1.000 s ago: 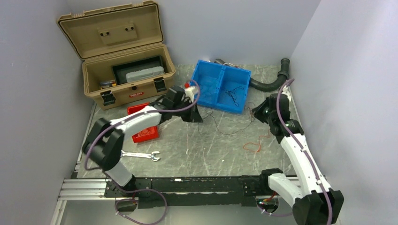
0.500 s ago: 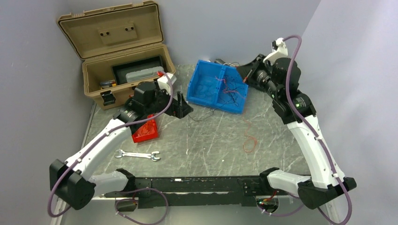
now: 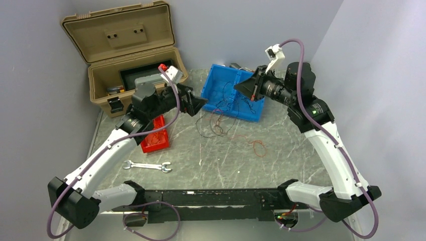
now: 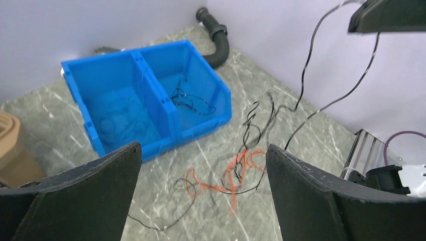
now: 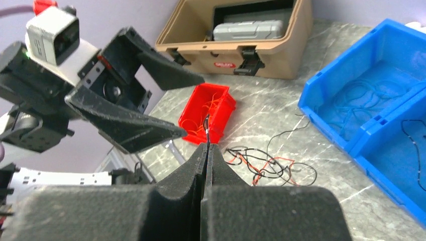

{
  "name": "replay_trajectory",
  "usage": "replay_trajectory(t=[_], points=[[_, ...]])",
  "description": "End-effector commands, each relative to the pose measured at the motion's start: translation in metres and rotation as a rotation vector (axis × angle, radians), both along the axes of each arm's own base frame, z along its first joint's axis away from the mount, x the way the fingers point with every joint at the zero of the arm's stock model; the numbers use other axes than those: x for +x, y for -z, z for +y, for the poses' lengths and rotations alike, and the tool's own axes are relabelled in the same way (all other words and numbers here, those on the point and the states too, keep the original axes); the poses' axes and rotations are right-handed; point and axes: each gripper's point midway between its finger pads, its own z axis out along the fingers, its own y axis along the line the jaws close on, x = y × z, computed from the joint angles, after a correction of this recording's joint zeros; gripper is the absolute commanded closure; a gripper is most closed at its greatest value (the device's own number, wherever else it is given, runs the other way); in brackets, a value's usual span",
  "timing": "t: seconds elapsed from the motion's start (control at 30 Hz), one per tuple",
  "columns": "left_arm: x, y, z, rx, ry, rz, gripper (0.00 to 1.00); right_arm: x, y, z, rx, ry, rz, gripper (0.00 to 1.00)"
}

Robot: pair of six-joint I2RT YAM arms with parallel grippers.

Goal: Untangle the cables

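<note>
The right gripper (image 5: 206,150) has its two pads pressed flat together and pinches one black strand of the cables (image 4: 241,165) at the very tip; a short end of that wire pokes up above the pads at the centre of the right wrist view. In the left wrist view the strand climbs in a slack curve from the table (image 3: 226,163) to the right gripper in the upper right corner. The rest of the cables lie as a loose knot of black and orange-red wires on the grey marbled surface, just in front of the blue bin (image 4: 201,128), at lower centre of that view. In the top view the knot sits at the middle of the frame, and one orange-red loop lies off to its lower right. The left gripper (image 3: 199,105) hangs above the table just left of the knot, fingers spread wide with nothing between them. The blue bin has two compartments: thin blue wires in the one on the picture's left, a small clump of black wire in the other. A black ribbed hose (image 4: 218,42) curls behind the bin at upper centre. In the top view a red bin (image 3: 156,140) holding orange wires sits left of centre, partly under the left arm, an open tan case (image 3: 140,95) stands in the upper left, and a wrench (image 3: 148,165) lies at lower left
</note>
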Motion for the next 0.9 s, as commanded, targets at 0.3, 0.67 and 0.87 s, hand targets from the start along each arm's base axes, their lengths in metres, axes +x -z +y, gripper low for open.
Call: replay_trajectory(t=[0.3, 0.67, 0.87], points=[[-0.032, -0.039, -0.048, -0.090, 0.307, -0.129, 0.10, -0.030, 0.026, 0.026, -0.035, -0.206, 0.024, 1.00], [-0.035, -0.019, -0.078, -0.101, 0.438, -0.018, 1.00, -0.042, 0.034, 0.038, -0.023, -0.265, 0.035, 0.87], [-0.038, -0.023, -0.063, -0.085, 0.391, -0.051, 1.00, -0.015, 0.077, -0.012, -0.114, 0.098, 0.067, 0.14]])
